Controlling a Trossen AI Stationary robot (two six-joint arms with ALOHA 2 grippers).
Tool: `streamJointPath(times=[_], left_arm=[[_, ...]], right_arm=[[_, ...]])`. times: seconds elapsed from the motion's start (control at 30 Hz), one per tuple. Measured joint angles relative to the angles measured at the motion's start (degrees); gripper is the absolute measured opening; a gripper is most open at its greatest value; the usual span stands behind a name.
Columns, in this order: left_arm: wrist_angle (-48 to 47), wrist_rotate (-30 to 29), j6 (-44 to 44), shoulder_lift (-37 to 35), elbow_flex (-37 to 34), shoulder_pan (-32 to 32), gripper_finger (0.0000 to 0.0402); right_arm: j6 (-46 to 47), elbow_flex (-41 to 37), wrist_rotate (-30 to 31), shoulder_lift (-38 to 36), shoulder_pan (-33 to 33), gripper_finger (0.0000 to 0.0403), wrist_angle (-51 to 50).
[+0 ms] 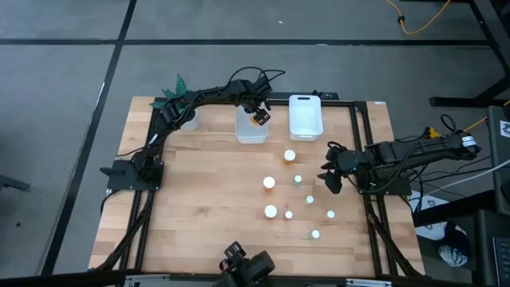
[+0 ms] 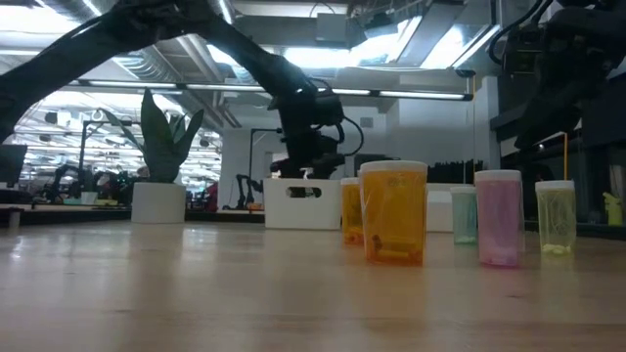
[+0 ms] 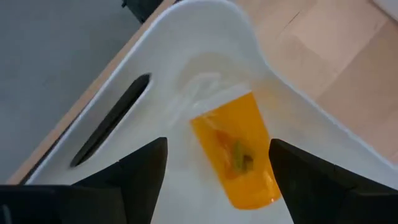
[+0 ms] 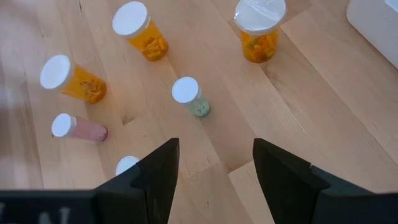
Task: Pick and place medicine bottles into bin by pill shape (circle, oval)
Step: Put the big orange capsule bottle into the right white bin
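Orange bottle (image 3: 235, 155) lying in left white bin (image 1: 251, 127); left gripper (image 1: 258, 110) above it, fingers apart.

Left arm reaches from the table's left edge across to the far side, bent over the bin, gripper empty, its fingers (image 3: 140, 171) spread either side of the bottle. Second white bin (image 1: 305, 116) just beside. Remaining medicine bottles (image 1: 269, 182) stand scattered on the wooden table (image 1: 199, 199), right of centre. Right gripper (image 1: 331, 178) hovers at the table's right edge near them, fingers parted, holding nothing. Potted plant (image 1: 182, 102) at far left corner.
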Motion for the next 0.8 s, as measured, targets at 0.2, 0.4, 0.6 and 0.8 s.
streamJointPath(times=[0.2, 0.4, 0.6, 0.8], left_arm=[[-1.6, 2.1, -1.1, 2.0, 0.0, 0.0, 0.0275], [-0.8, 1.7, -1.2, 2.2, 0.0, -0.4, 0.0274], [-0.5, 1.7, 0.3, 2.2, 0.0, -0.7, 0.0238], [-0.9, 1.5, 0.5, 1.8, 0.0, -0.9, 0.0172]], right_arm=[[0.1, 0.0, 0.0, 0.0, 0.0, 0.0207, 0.0], [0.1, 0.0, 0.0, 0.0, 0.0, 0.0207, 0.0], [0.1, 0.0, 0.0, 0.0, 0.0, 0.0206, 0.0], [0.1, 0.0, 0.0, 0.0, 0.0, 0.0207, 0.0]])
